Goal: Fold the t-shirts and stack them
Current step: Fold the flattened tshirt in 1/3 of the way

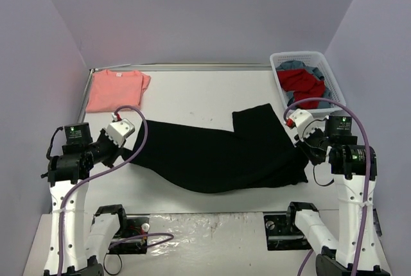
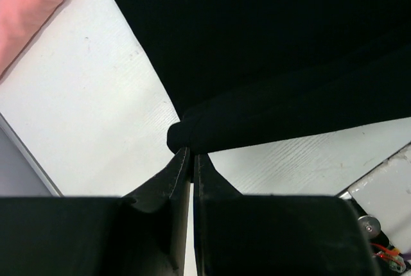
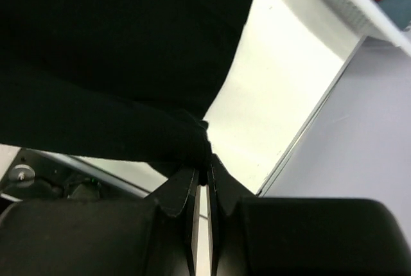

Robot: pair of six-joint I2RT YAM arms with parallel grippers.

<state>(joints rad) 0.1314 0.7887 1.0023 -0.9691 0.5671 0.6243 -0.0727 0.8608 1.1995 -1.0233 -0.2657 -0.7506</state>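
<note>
A large black t-shirt (image 1: 218,151) lies stretched across the middle of the white table, partly folded over itself. My left gripper (image 1: 125,154) is shut on its left end; in the left wrist view the black t-shirt (image 2: 276,64) bunches at the gripper (image 2: 191,153). Shut on the shirt's right end is my right gripper (image 1: 303,151); the right wrist view shows black t-shirt (image 3: 115,64) pinched at the gripper (image 3: 202,176). A folded salmon-pink t-shirt (image 1: 115,88) lies flat at the back left, also seen as the pink t-shirt (image 2: 29,3) in the left wrist view.
A white plastic basket (image 1: 324,64) at the back right holds red and blue-grey clothes; its wall, the basket (image 3: 347,3), shows in the right wrist view. Grey walls close in the table (image 1: 192,96) on three sides.
</note>
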